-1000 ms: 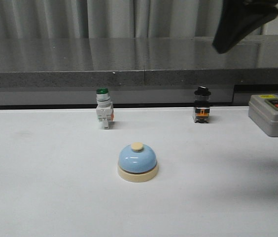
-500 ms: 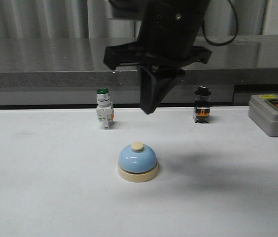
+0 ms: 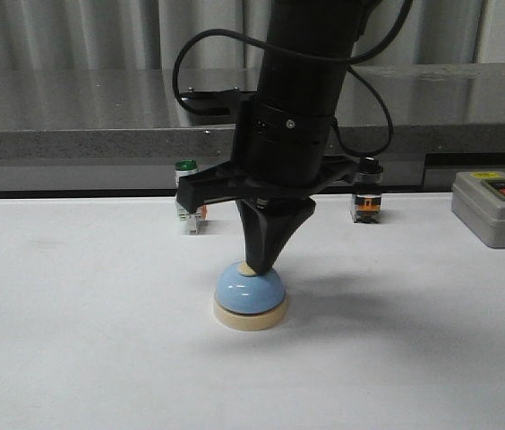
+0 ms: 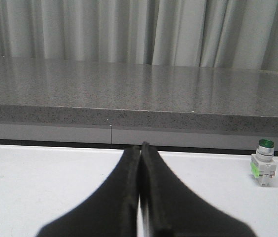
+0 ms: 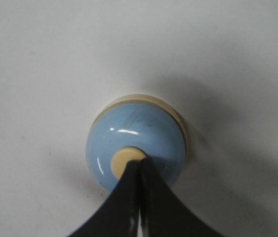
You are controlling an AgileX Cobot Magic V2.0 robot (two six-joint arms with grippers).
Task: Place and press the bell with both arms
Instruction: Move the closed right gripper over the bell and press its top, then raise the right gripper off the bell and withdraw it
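Observation:
The light-blue bell [image 3: 248,288] with a cream base stands on the white table [image 3: 73,340], near the middle. My right arm comes down from above, and my right gripper [image 3: 260,265] is shut, its tip on the cream button. In the right wrist view the shut tip [image 5: 139,161] touches the edge of the button [image 5: 124,158] on the blue dome [image 5: 129,136]. My left gripper [image 4: 140,146] is shut and empty over the table; it does not show in the front view.
A green-capped white switch [image 3: 186,208] stands behind the bell, partly hidden by the arm; it also shows in the left wrist view [image 4: 263,168]. A black-capped switch [image 3: 366,202] and a grey button box [image 3: 496,207] stand at the back right. A grey ledge [image 3: 100,143] runs behind.
My right arm has swung in from the upper right and come down; its shut tip now rests on the bell's button. The bell has not moved.

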